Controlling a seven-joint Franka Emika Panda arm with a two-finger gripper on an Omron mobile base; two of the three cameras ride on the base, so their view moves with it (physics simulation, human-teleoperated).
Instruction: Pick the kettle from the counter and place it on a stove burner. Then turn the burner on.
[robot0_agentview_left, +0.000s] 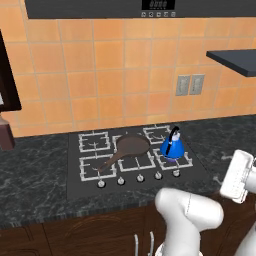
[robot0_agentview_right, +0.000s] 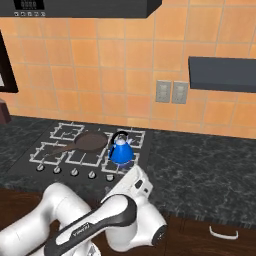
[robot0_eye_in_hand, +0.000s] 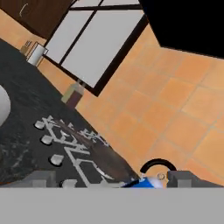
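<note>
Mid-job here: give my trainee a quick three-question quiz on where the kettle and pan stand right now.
1. True or false: the blue kettle rests on the marbled counter, off the cooktop.
2. Which object lies left of the kettle in the left base view? A) frying pan B) pot C) mug
3. Fill in: the silver knobs run along the cooktop's ____ edge.

Key: 1 false, it sits on a front right burner grate; 2 A; 3 front.

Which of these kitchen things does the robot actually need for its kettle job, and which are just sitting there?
Needed:
kettle
burner under it
knobs
counter

Just there:
pan
wall sockets
shelf
window
</note>
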